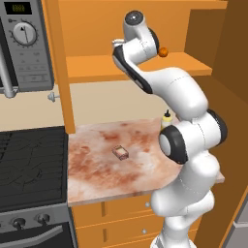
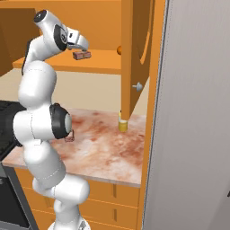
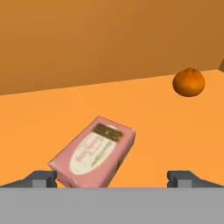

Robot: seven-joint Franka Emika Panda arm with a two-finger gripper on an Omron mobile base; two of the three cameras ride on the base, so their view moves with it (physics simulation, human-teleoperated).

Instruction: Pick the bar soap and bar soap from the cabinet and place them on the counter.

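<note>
While my gripper (image 3: pixel 112 178) hangs inside the cabinet (image 1: pixel 121 29) with its jaws spread wide and nothing between them, the bar soap on the shelf (image 3: pixel 92 153) lies just ahead of the fingertips (image 3: pixel 41 178), flat on the orange shelf (image 3: pixel 39 127) and turned at a slant to my line of approach. The other bar soap (image 1: pixel 120 153) already lies on the counter (image 1: pixel 97 169), out in the open middle of the stone top, so I judge one half of the job done and this reach to be the second pick.

The slant is my main worry. If I close as I stand, I expect the pads to meet the block on its corners instead of its long sides, and it could twist or squirt away across the smooth shelf. Seen from the hand, the block also sits nearer one fingertip than the other, so pressing forward without centring might shove it deeper toward the back wall. The small orange (image 3: pixel 189 82) rests farther in and off to one side, well apart from the soap; a wide swing could still set it rolling.

Beyond the shelf, the open cabinet door (image 2: pixel 137 54) hangs beside my arm, and a careless withdrawal might clip it. Below, a yellow bottle (image 2: pixel 122 123) stands at the back of the counter, the black stove top (image 1: pixel 31 164) lies beside it, and a microwave (image 1: pixel 24 46) hangs above that.
</note>
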